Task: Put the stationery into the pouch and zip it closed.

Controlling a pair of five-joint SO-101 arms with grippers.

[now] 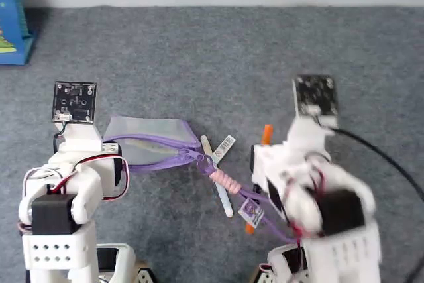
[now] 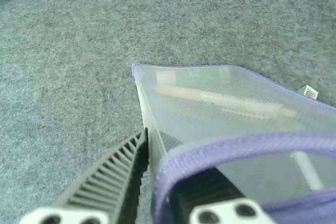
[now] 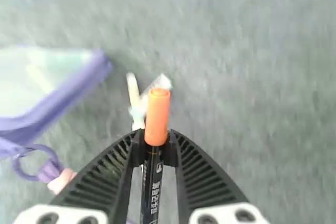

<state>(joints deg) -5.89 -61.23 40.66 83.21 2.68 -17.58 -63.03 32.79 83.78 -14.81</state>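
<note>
Meanwhile, right claw (image 3: 155,136) tight around orange-capped pen (image 3: 157,109), left claw (image 2: 159,157) seemingly tight on pouch (image 2: 226,106) rim.

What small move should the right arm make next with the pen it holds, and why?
Probably carry the orange-capped pen, clamped in the right gripper, across toward the mouth of the pouch. The left gripper grips the pouch's purple edge, which seems to hold it open, while the pen is apart from the opening.
</note>
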